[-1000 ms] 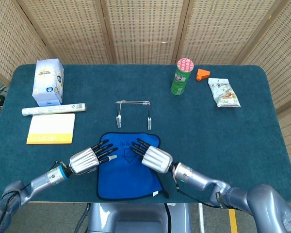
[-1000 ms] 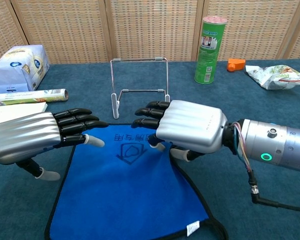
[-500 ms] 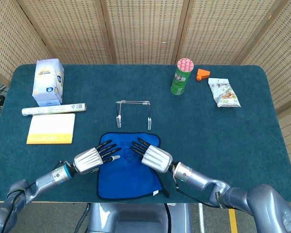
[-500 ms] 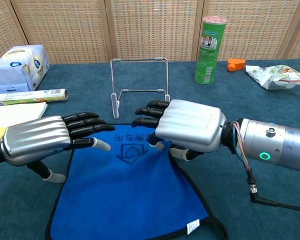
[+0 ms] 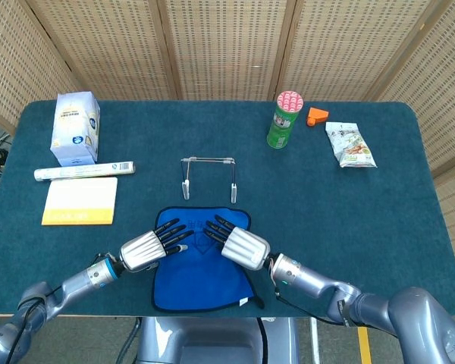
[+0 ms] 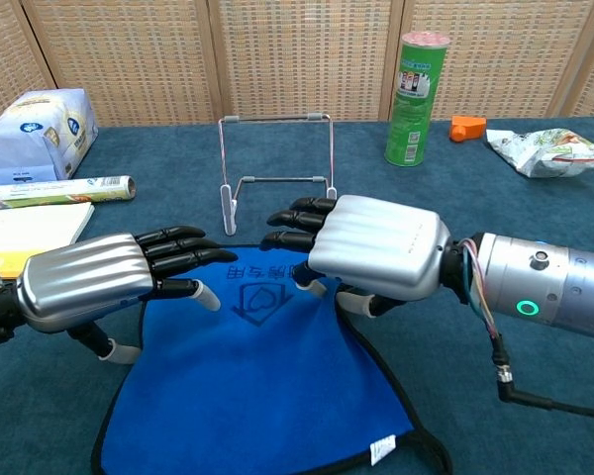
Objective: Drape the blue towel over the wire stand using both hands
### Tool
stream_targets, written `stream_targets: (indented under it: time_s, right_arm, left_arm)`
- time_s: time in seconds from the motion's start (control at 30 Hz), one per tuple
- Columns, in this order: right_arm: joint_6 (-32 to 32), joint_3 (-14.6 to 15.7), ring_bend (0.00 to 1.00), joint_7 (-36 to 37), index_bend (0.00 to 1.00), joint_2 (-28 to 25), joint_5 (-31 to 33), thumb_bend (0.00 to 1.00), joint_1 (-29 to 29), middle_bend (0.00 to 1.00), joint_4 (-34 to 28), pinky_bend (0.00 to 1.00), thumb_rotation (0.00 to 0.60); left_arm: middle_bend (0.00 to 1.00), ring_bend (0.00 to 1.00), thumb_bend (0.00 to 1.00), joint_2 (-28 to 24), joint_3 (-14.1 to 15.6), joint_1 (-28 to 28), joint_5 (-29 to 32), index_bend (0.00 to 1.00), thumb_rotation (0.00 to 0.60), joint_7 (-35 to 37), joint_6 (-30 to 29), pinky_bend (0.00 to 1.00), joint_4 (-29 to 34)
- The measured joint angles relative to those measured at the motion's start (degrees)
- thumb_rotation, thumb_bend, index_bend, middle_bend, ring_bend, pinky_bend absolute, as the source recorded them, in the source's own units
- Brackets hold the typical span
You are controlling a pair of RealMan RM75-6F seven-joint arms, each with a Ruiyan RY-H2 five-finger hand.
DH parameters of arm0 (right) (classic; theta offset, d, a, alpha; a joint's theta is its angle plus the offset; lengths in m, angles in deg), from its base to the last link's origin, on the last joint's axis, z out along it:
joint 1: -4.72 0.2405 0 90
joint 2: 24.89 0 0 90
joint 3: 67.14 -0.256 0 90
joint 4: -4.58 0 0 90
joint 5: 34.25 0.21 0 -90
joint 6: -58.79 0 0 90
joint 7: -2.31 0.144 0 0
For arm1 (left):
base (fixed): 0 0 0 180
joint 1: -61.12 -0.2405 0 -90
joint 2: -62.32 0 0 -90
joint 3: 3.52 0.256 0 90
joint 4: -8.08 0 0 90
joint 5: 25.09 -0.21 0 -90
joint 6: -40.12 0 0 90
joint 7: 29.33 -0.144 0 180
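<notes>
The blue towel point(image 5: 199, 271) point(image 6: 257, 381) lies on the table near the front edge, with a dark trim and its far right edge pinched up by my right hand. Just beyond its far edge stands the wire stand point(image 5: 208, 176) point(image 6: 276, 170), upright and bare. My left hand point(image 5: 149, 247) point(image 6: 109, 280) hovers over the towel's far left corner with fingers stretched forward and apart, holding nothing. My right hand point(image 5: 239, 241) point(image 6: 361, 248) is over the towel's far right part, fingers extended toward the stand, thumb below against the cloth. Whether the left hand touches the cloth I cannot tell.
A green can point(image 5: 284, 120) point(image 6: 413, 97), an orange piece point(image 5: 316, 115) and a snack bag point(image 5: 350, 145) stand at the back right. At the left are a white box point(image 5: 76, 127), a foil roll point(image 5: 84, 171) and a yellow pad point(image 5: 80, 201).
My left hand has moved right and slightly forward, further over the towel's left corner. The right hand and the towel have stayed put.
</notes>
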Motion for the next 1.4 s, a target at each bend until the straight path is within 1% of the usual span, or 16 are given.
stream_targets:
  time_s: [0.07,0.27,0.6,0.83,0.9,1.07,1.23,1.4]
  right_arm:
    - [0.1,0.0,0.0,-0.1,0.6,-0.1,0.0,0.52,0.0,0.13,-0.2,0.1,0.6]
    - [-0.1,-0.1,0.0,-0.3,0.6,-0.4,0.1,0.52,-0.1,0.13,-0.6,0.1,0.6]
    - [-0.1,0.0,0.0,0.0,0.6,-0.3,0.1,0.52,-0.1,0.13,-0.2,0.1,0.6]
    - [0.2,0.0,0.0,0.3,0.6,-0.4,0.1,0.52,-0.3,0.13,0.1,0.1,0.6]
    - [0.3,0.0,0.0,0.4,0.6,-0.4,0.1,0.52,-0.3,0.13,0.1,0.1,0.6]
    - [0.6,0.0,0.0,0.4,0.6,-0.7,0.0,0.52,-0.4,0.13,0.0,0.1,0.6]
    - [0.8,0.0,0.0,0.5,0.61,-0.8,0.1,0.52,-0.6,0.13,-0.1,0.11,0.6]
    - [1.4,0.1,0.0,0.9,0.61,-1.0,0.2,0.52,-1.1,0.13,-0.1,0.11,0.6]
  left_arm:
    - [0.0,0.0,0.43,-0.1,-0.1,0.1,0.2,0.28,0.6,0.1,-0.2,0.0,0.3]
    - [0.0,0.0,0.47,-0.5,-0.1,0.1,0.8,0.28,0.6,0.4,-0.2,0.0,0.7]
    - [0.0,0.0,0.5,-0.9,0.1,0.4,1.1,0.32,0.6,1.0,-0.5,0.0,1.4]
    - [0.0,0.0,0.5,-1.1,0.2,0.7,1.1,0.33,0.6,0.5,-0.9,0.0,2.0]
    - [0.0,0.0,0.5,-1.1,0.2,0.8,1.2,0.36,0.6,0.4,-0.5,0.0,2.1]
    - [0.0,0.0,0.56,-0.9,0.2,1.0,1.4,0.52,0.6,0.2,-0.2,0.0,2.7]
    - [0.0,0.0,0.62,-0.9,-0.1,0.8,1.9,0.56,0.6,-0.1,-0.3,0.0,3.0]
    - [0.0,0.0,0.63,-0.9,-0.6,0.5,2.4,0.59,0.6,0.1,-1.1,0.0,3.2]
